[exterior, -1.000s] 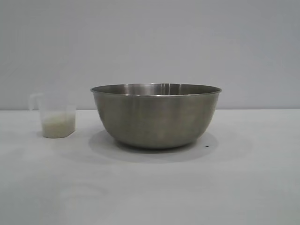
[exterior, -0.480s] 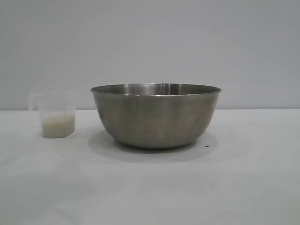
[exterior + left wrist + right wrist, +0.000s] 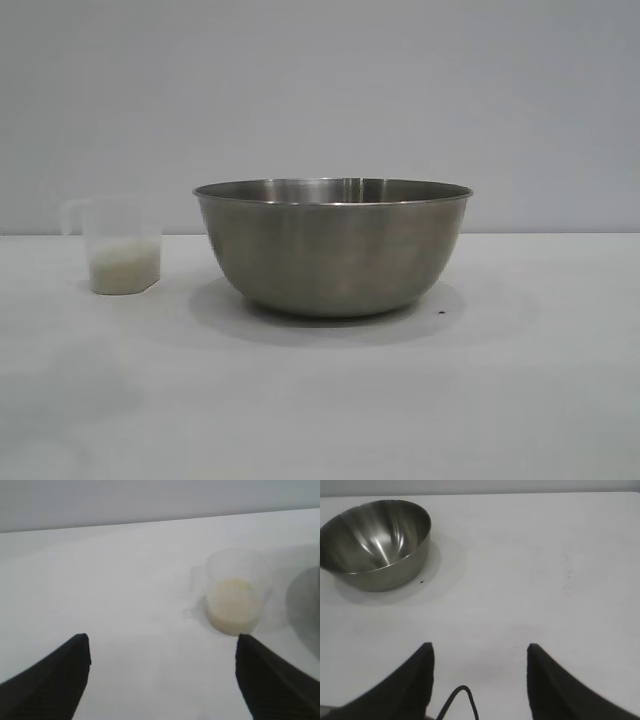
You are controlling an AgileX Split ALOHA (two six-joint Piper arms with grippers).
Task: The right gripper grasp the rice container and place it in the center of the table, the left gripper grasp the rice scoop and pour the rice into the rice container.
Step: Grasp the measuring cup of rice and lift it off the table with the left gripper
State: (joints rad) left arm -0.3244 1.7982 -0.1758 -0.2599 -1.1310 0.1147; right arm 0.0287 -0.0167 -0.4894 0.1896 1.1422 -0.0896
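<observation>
Leftmost, rice scoop (image 3: 123,247) stood upright on the table (image 3: 320,400), holding rice (image 3: 124,268); left gripper (image 3: 162,672) spread, short of it. Rice container (image 3: 333,245) centred; right gripper (image 3: 480,672) parted, well apart. Risk: a finger could nudge the light scoop over, spilling grains.

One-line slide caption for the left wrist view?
Open left gripper above the white table, short of the clear rice scoop holding rice.
</observation>
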